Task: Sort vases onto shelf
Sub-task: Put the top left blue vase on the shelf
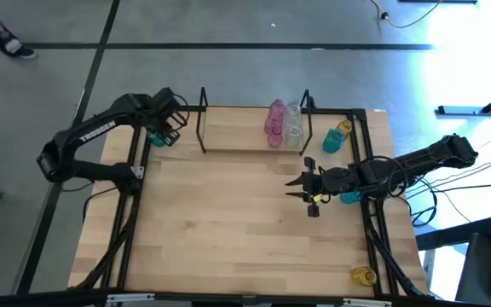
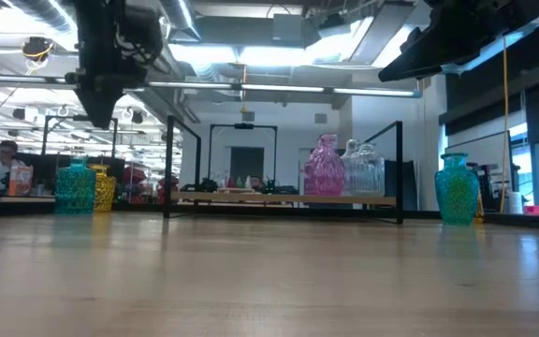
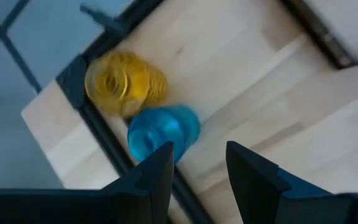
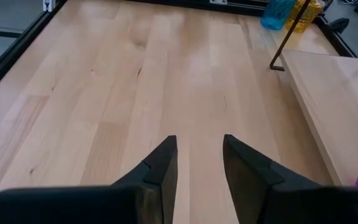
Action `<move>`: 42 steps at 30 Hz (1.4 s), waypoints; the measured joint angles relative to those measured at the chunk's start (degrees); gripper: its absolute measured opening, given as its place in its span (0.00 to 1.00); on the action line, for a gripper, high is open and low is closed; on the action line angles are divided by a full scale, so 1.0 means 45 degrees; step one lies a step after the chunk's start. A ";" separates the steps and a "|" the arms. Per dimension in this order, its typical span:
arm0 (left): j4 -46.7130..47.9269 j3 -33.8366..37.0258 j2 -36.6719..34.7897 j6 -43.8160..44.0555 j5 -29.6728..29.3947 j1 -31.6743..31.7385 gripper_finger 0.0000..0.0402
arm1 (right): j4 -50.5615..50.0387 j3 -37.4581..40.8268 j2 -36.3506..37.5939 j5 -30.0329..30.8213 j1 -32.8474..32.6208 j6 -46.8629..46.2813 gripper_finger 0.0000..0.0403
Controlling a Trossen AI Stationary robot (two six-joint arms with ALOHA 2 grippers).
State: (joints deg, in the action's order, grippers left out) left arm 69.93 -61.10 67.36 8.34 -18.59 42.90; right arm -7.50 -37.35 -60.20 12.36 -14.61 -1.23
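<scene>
**Left gripper poised over the corner vases**

Left gripper (image 1: 167, 115) hangs above the table's far left corner, fingers parted and holding nothing. Directly under it stand a teal vase (image 3: 164, 130) and a yellow vase (image 3: 124, 83), touching or nearly so, both upright, so their long axes run straight up toward the wrist camera. The teal one lies closer to the fingertips, a little off to one side of the gap between them; the yellow one sits beyond it, at the very corner. A grasp looks to call for a short shift to centre over the teal neck, then a straight descent.

The shelf (image 1: 237, 135) lies just beside this corner, along the far edge, with a pink vase (image 1: 274, 119) and a clear vase (image 1: 293, 121) side by side at its right end.

Right gripper (image 1: 301, 187) waits over the table's right middle, also parted and empty. More vases stand on its side: teal and yellow beside the shelf's right end, one teal partly hidden under the arm, and a yellow at the near right corner.
</scene>
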 joint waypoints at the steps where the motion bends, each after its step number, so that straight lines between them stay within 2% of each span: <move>1: 0.0222 0.0000 0.0154 -0.0010 -0.0012 0.0136 0.35 | -0.0006 0.0001 0.0000 -0.0001 0.0000 0.0000 0.29; 5: 0.0845 0.0005 0.0580 -0.0286 -0.0097 0.0543 0.35 | -0.0011 -0.0003 0.0000 -0.0001 0.0000 0.0000 0.29; 12: 0.0451 0.0085 0.0697 -0.0568 -0.0063 0.1265 0.35 | -0.0015 -0.0003 0.0000 0.0002 0.0000 0.0000 0.29; 18: 0.0071 0.0766 0.0707 -0.0933 0.0014 0.1820 0.35 | -0.0020 -0.0003 0.0000 -0.0001 0.0000 0.0005 0.29; 42: -0.0556 0.1146 0.1098 -0.0787 -0.0143 0.1826 0.35 | -0.0015 -0.0003 0.0000 0.0004 0.0000 0.0005 0.29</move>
State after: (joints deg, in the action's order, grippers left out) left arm 67.43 -55.94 72.30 4.80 -19.23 51.11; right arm -7.57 -37.36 -60.20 12.38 -14.61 -1.21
